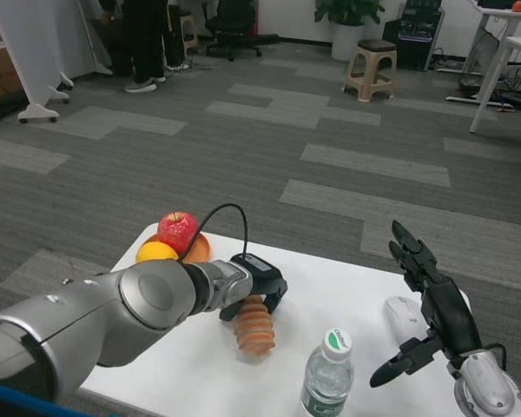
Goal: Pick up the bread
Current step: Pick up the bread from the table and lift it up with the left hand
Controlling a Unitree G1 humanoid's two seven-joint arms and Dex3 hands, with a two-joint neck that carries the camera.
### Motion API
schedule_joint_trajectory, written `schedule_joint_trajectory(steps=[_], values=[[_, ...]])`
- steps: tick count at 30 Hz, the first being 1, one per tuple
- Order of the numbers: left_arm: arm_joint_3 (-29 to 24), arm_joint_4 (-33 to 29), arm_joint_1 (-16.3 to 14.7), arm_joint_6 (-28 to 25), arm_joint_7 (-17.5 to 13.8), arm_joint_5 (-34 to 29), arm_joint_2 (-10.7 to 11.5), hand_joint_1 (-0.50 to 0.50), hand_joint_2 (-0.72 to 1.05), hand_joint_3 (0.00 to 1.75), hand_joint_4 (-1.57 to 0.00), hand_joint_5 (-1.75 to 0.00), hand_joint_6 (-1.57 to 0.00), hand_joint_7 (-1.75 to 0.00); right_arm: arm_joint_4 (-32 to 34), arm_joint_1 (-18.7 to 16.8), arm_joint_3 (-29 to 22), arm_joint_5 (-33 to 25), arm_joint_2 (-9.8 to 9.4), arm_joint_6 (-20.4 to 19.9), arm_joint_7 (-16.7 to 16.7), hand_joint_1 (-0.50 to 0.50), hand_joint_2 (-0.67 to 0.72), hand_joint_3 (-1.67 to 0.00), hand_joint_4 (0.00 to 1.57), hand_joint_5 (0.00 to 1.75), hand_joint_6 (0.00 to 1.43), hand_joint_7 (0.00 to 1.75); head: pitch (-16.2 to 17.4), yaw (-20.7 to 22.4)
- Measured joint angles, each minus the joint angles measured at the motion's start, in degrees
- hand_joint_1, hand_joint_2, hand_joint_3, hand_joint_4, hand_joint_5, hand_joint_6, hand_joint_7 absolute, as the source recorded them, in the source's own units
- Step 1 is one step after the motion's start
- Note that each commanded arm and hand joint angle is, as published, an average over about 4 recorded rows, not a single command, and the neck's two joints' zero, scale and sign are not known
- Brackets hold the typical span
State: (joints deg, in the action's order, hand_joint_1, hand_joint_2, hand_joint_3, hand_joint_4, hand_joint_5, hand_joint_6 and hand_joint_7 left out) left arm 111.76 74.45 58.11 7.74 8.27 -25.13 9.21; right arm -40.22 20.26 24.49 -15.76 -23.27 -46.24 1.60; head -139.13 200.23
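The white table carries an orange plate at its far left corner holding a red apple and an orange, with bare tabletop between the two arms. Near the middle, the left hand is closed over the top of the ridged, golden-brown bread, holding it; the right hand hovers empty with fingers spread near the right edge. A clear plastic water bottle with a green-and-white cap stands at the near edge, and a smooth white mouse lies just beside the right hand.
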Motion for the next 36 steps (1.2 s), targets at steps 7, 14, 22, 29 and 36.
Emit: schedule_joint_trajectory(steps=[7, 14, 22, 29, 36], values=[[-7.4, 1.9, -2.0, 2.1, -3.7, 0.7, 0.5, 0.5, 0.52, 0.09, -1.38, -1.75, -1.34, -1.68, 0.1, 0.0, 0.0, 0.0, 0.0, 0.0, 0.0, -0.29, 0.15, 0.0, 0.0, 0.0, 0.0, 0.0, -0.3, 0.3], [-13.0, 3.0, -3.9, 4.5, -5.7, 0.8, 1.3, 0.5, 0.43, 0.09, -1.37, -1.75, -1.25, -1.71, 0.3, 0.0, 0.0, 0.0, 0.0, 0.0, 0.0, -0.28, 0.15, 0.0, 0.0, 0.0, 0.0, 0.0, -0.4, 0.6], [-28.4, 3.9, -7.5, 10.5, -10.4, 3.2, 3.5, 0.5, 0.34, 0.09, -1.2, -1.75, -0.98, -1.75, 0.6, 0.0, 0.0, 0.0, -0.01, 0.0, 0.0, -0.25, 0.15, 0.0, 0.0, 0.0, 0.0, 0.03, -0.7, 1.1], [-58.7, -3.1, -15.3, 14.5, -12.5, 18.8, 6.1, 0.5, 0.34, 0.07, -1.24, -1.75, -1.1, -1.75, 0.7, -0.1, 0.0, 0.0, 0.0, 0.0, 0.0, -0.25, 0.15, 0.0, 0.0, 0.0, 0.0, 0.0, -1.3, 1.3], [-84.1, -9.8, -26.3, 26.3, -14.1, 16.3, 6.4, 0.5, 0.34, 0.09, -1.3, -1.75, -1.15, -1.71, 0.9, -0.2, -0.5, 0.0, 0.02, 0.0, 0.0, -0.25, 0.15, 0.0, 0.0, 0.0, 0.0, 0.0, -2.1, 1.4]])
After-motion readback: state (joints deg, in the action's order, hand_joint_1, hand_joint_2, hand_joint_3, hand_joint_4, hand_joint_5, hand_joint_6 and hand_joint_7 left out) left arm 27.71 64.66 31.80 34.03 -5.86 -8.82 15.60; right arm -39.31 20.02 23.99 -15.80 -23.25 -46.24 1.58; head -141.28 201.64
